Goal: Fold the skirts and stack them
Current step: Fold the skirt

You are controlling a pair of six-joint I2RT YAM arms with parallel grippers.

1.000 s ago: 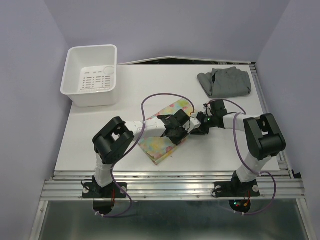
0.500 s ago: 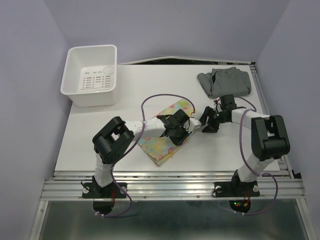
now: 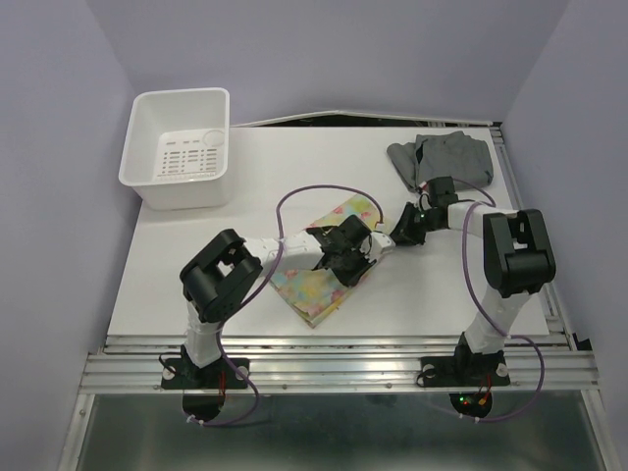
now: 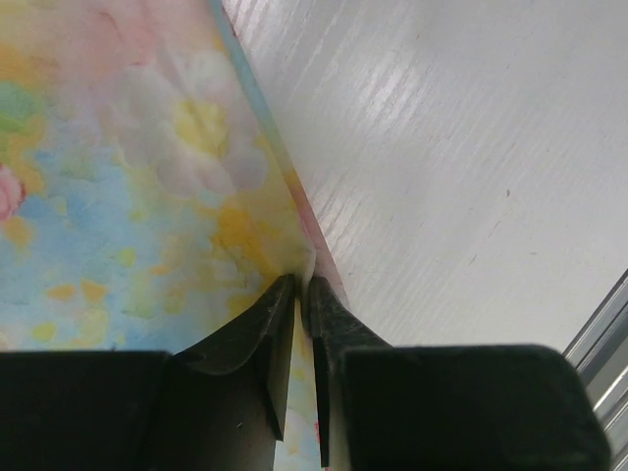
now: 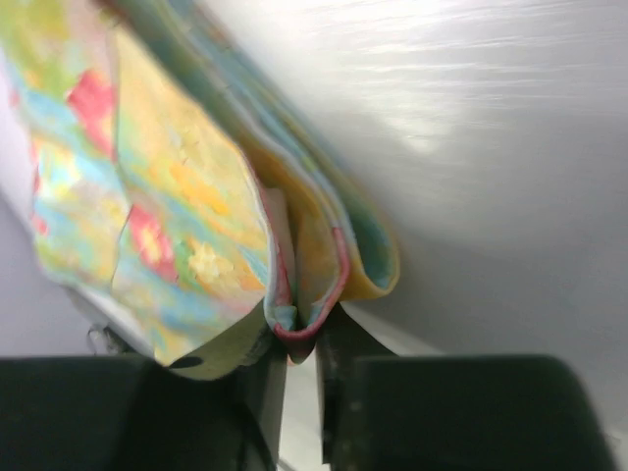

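— Noting a small shift of the right hand farther from the white bin since a second ago; clamped on a fold of the floral skirt.

— Left hand: narrow, hem between its fingers. Floral skirt folded flat, right of the bin. Grey skirt farther right, folded into a compact bundle, well apart. Probably halfway: rest of the floral fold and stacking left.

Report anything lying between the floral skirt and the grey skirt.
Nothing loose. Only bare table and the right gripper, pinching the floral skirt at its edge, separate it from the grey skirt.
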